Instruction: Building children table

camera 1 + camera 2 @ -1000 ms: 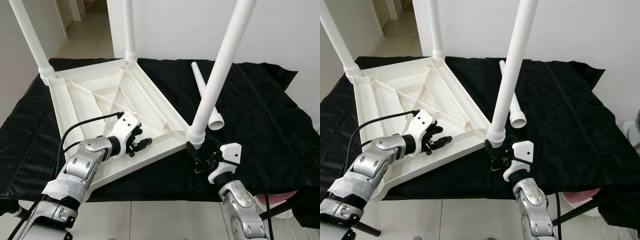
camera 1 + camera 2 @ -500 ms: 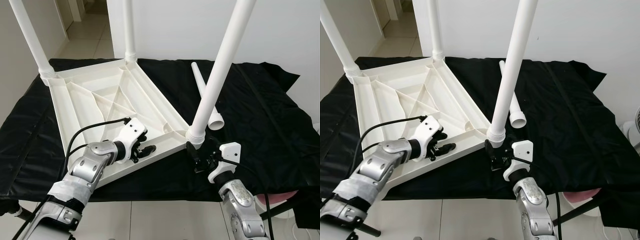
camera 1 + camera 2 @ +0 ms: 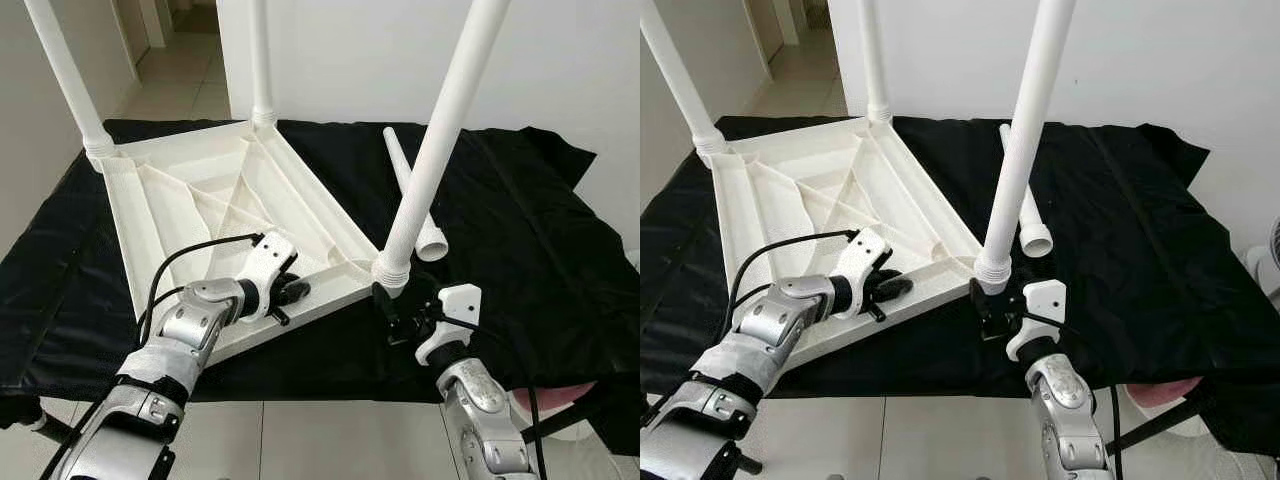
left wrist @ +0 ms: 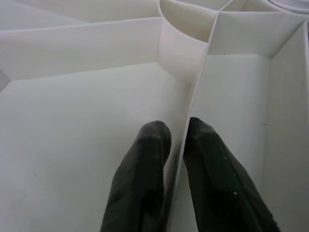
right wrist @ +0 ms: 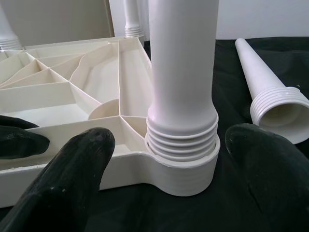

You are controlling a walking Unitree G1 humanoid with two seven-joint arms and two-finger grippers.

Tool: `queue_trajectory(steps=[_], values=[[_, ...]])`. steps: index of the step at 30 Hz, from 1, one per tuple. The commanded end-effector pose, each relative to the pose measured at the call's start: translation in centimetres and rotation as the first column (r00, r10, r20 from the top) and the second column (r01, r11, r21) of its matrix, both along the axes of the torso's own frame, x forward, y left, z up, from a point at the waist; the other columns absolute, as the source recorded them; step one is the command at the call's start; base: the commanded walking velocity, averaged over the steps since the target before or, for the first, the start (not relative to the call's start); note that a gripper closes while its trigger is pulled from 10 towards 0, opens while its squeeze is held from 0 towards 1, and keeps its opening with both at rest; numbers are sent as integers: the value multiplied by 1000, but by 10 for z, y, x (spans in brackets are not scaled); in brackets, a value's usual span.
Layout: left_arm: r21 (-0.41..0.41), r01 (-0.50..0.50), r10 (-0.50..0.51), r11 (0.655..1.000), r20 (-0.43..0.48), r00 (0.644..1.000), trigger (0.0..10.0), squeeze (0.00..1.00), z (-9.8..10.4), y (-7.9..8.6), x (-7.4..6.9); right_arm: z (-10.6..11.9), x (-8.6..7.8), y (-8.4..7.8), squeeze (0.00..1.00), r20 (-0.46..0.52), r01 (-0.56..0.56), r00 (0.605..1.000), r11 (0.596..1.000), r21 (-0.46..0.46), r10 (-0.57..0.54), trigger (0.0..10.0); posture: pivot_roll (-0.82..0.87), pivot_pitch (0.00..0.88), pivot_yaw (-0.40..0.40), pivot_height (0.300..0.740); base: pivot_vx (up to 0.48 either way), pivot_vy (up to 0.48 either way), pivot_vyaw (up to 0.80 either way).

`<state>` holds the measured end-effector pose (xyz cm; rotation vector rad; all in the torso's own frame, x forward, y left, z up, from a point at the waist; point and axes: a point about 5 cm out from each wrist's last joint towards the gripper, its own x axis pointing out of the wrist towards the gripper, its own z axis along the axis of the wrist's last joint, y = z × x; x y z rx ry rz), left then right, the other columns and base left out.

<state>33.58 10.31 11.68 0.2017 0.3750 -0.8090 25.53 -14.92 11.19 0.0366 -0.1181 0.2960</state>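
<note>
**Left gripper pinches a rib, right gripper stands open at the near leg**

The left gripper (image 3: 285, 295) is at the near edge of the upturned white table top (image 3: 200, 190). Its two black fingers (image 4: 145, 179) are closed on a thin inner rib (image 4: 193, 116) of the top, one finger on each side.

The right gripper (image 5: 169, 159) is wide apart. Its fingers stand on both sides of the threaded base of the near leg (image 3: 435, 140), close to it but not touching.

The table top lies upside down on a black cloth (image 3: 520, 220). Three white legs stand upright in its corner sockets. A fourth leg (image 3: 412, 195) lies loose on the cloth, just beside the standing near leg.
</note>
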Motion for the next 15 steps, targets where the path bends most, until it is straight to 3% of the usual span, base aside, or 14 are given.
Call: queue_trajectory(steps=[1,7,13,15], values=[[83,-274,267,958,94,959,0,0,-1,13,10,-3,1,1,0,-14,2,1000,1000,-10,-2,10000,-70,0,1,740,0,0,0],[88,-307,300,948,87,950,0,0,-4,15,11,-3,2,2,0,-14,3,1000,1000,-8,-3,10000,-69,0,1,740,0,0,0],[118,-408,400,906,83,913,0,0,-10,28,13,-3,3,3,0,-12,0,1000,1000,-9,0,10000,-66,0,0,740,0,0,0],[117,-483,475,868,91,875,0,0,-11,36,14,-3,3,2,0,-12,0,1000,1000,-10,0,10000,-67,0,2,740,0,0,0]])
